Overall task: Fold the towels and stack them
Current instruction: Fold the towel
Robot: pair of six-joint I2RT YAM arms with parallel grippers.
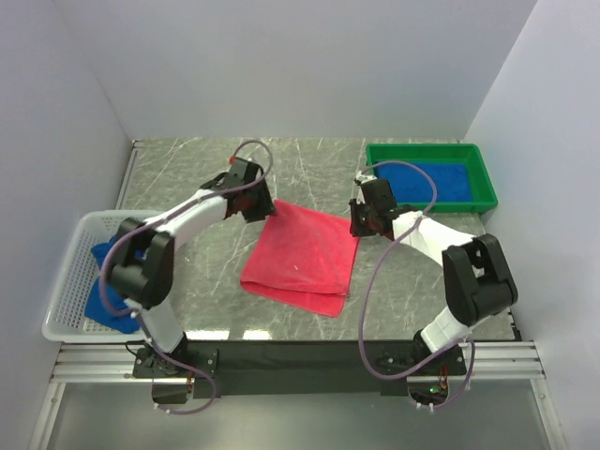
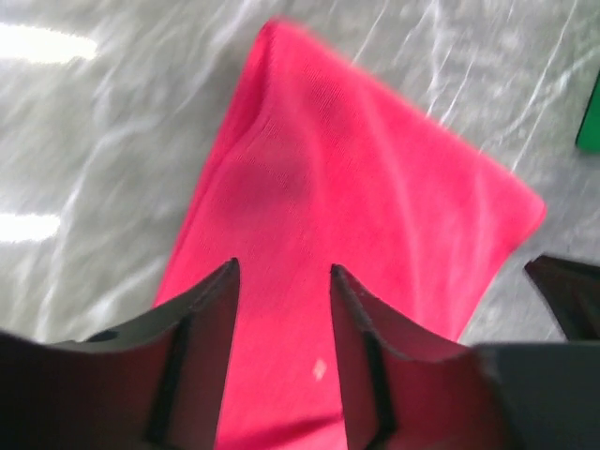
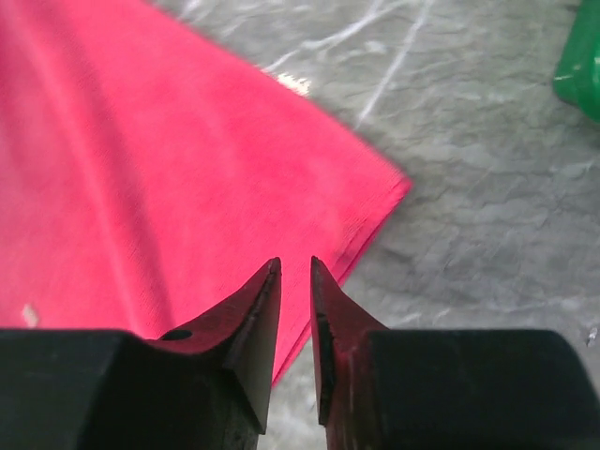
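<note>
A pink-red towel [image 1: 300, 258] lies folded flat in the middle of the table, also filling the left wrist view [image 2: 375, 187] and the right wrist view [image 3: 141, 169]. My left gripper [image 1: 265, 210] hovers at its far left corner; its jaws [image 2: 284, 270] stand open over the cloth with nothing between them. My right gripper [image 1: 359, 225] is at the far right corner, and its jaws [image 3: 295, 262] are open by a narrow gap and hold nothing. One blue towel [image 1: 431, 180] lies in the green tray. Another blue towel [image 1: 105, 305] sits crumpled in the white basket.
The green tray [image 1: 427, 150] stands at the back right, close behind the right gripper, and its edge shows in both wrist views [image 2: 591, 122] [image 3: 581, 66]. The white lattice basket [image 1: 70, 272] sits at the left table edge. White walls close in three sides.
</note>
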